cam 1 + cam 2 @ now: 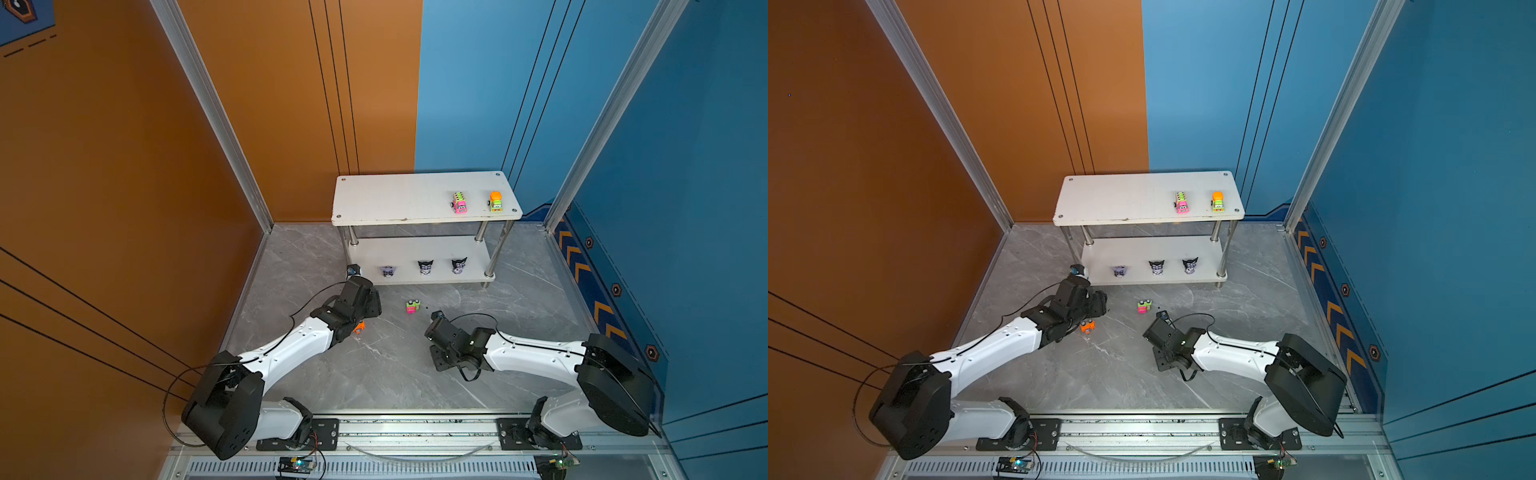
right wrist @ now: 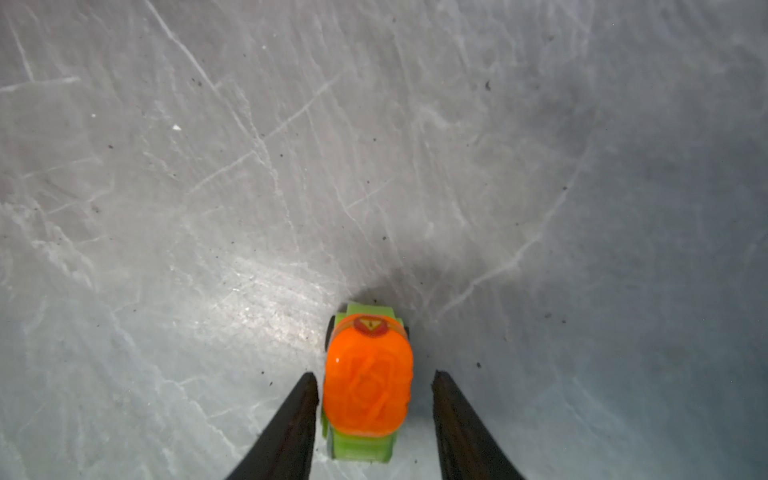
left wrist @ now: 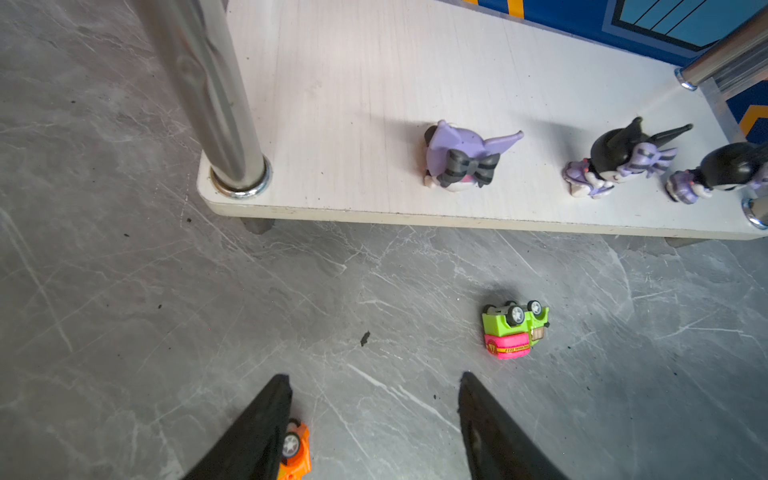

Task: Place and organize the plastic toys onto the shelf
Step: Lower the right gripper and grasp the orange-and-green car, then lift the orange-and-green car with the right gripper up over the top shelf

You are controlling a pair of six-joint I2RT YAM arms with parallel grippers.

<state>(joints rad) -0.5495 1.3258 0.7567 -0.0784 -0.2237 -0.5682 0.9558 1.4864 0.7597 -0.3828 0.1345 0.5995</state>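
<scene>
Orange car (image 3: pixel 297 446) half hidden behind left claw (image 3: pixel 374 375) (spread, empty); right claw (image 2: pixel 375 373) gapes loosely astride orange-topped truck (image 2: pixel 365 415).

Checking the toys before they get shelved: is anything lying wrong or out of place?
Yes. On the table before the shelf, the green and pink car lies flipped, wheels up. The orange car by the left claw is also tipped, a wheel facing up. Nothing looks broken.

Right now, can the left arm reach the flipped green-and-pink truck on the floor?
Probably yes. The truck lies wheels-up just ahead of the open left pincer, with only bare floor between them; the shelf stands beyond it, not in the path.
</scene>
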